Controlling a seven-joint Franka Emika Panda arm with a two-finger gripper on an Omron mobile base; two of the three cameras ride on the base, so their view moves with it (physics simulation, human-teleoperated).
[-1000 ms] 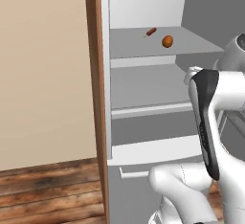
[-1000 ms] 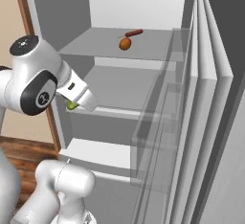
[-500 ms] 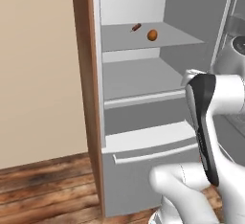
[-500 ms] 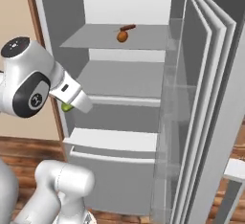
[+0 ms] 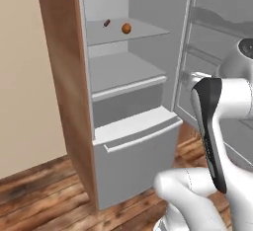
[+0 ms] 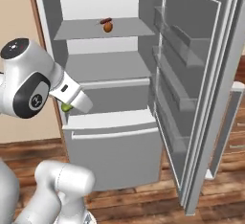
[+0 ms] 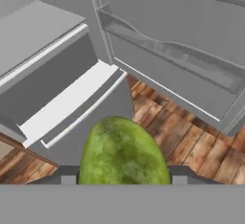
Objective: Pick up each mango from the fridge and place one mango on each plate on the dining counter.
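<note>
A thin reddish-brown sausage lies above a wooden floor.

Beige wall, wooden plank floor

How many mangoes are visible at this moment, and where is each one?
2. The green mango is held in the hand, outside the fridge. The orange mango lies on the top shelf, beside a thin sausage. Others may be hidden.
</note>
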